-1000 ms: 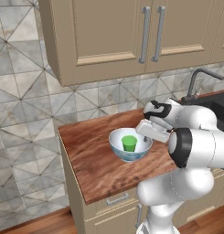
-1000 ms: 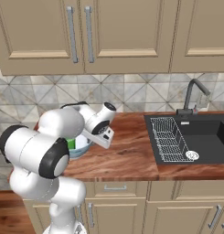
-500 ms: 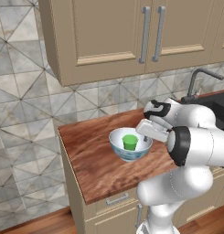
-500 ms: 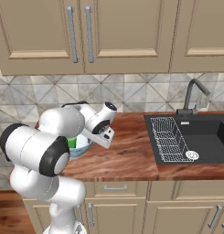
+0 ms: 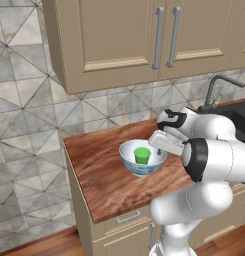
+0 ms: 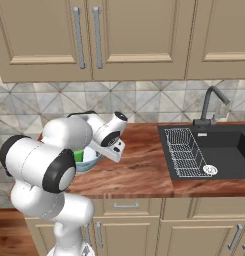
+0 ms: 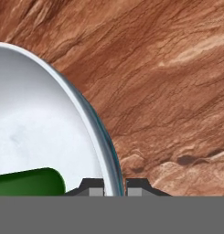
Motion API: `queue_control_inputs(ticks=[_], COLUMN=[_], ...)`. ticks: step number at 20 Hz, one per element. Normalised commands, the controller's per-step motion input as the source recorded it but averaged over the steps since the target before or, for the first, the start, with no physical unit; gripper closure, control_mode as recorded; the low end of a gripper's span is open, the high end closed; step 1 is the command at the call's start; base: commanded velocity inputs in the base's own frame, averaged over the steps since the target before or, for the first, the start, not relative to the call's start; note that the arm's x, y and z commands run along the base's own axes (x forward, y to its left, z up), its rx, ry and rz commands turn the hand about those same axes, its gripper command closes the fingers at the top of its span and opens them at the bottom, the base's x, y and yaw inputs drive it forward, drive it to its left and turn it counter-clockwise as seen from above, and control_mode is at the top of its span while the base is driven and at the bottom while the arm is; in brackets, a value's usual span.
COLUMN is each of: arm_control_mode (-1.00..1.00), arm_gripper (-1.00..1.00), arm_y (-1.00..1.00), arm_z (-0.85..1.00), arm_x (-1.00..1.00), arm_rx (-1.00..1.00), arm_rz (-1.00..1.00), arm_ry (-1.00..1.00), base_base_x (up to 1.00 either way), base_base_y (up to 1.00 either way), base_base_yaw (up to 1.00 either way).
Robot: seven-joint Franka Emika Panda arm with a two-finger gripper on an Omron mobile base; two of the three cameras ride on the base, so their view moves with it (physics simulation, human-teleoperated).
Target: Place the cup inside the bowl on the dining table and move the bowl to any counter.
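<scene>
The white bowl (image 5: 139, 169) with its blue-patterned outside rests on the wood-top counter (image 5: 101, 177), near the counter's left end. The green cup (image 5: 141, 155) stands upright inside it. My gripper (image 5: 161, 151) reaches down at the bowl's right rim and is shut on it. In the hand view the thin rim (image 7: 88, 109) runs down between my two fingertips (image 7: 93, 186), with the cup (image 7: 29, 183) at lower left. From the right base view the bowl (image 6: 90, 161) and cup (image 6: 79, 156) peek out behind my arm. The dining table is out of view.
A dark sink with a wire rack (image 6: 186, 152) and a faucet (image 6: 214, 102) lies to the right along the counter (image 6: 139, 172). Beige wall cabinets (image 5: 144, 40) hang above the tiled backsplash. The counter's left edge (image 5: 74, 170) is close to the bowl.
</scene>
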Motion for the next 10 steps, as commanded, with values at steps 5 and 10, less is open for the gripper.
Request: queue_control_inputs(ticks=[5, 10], arm_control_mode=[-1.00, -1.00], arm_gripper=[1.00, -1.00], arm_y=[0.00, 0.07], arm_z=[0.00, 0.00], arm_x=[0.00, 0.00], arm_rx=[0.00, 0.00], arm_rz=[0.00, 0.00], arm_ry=[0.00, 0.00], base_base_x=[0.00, 0.00], base_base_y=[0.00, 0.00], base_base_yaw=[0.00, 0.00])
